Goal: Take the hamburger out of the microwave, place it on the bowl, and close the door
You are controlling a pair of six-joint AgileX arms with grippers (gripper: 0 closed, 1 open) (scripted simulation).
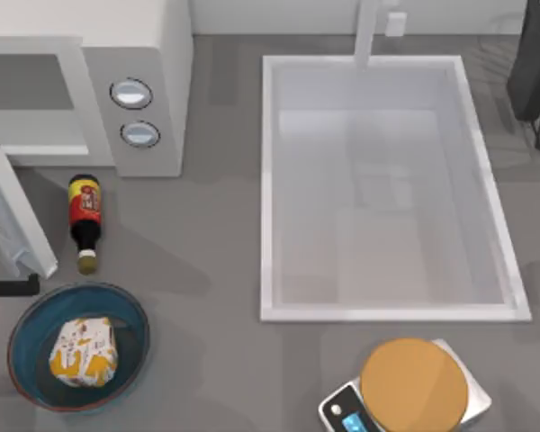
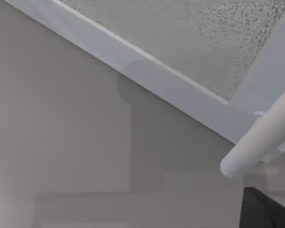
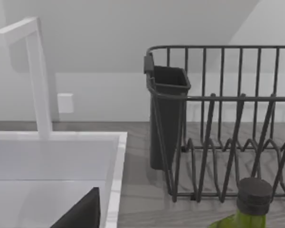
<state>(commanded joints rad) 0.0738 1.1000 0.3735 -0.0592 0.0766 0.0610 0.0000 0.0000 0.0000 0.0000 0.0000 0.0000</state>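
The microwave point(image 1: 135, 81) is standing open, its door point(image 1: 13, 211) swung out just above the left gripper point(image 1: 4, 290), whose opening I cannot tell. The hamburger point(image 1: 84, 352) is already sitting in the bowl point(image 1: 22, 328), right of and below that gripper. Closing the door is the step in hand; the next move calls for pushing it shut.

A large white rectangular sink basin point(image 1: 387, 189) with a white faucet point(image 1: 367, 31) is set in the grey counter point(image 1: 216, 270). A dark sauce bottle with a red label point(image 1: 85, 220) lies on its side at left, while a tan-topped silver kitchen scale point(image 1: 409, 387) sits at the front right. A black wire dish rack point(image 3: 228, 118) and a green glass bottle with a dark cap point(image 3: 249, 206) stand beside the basin.
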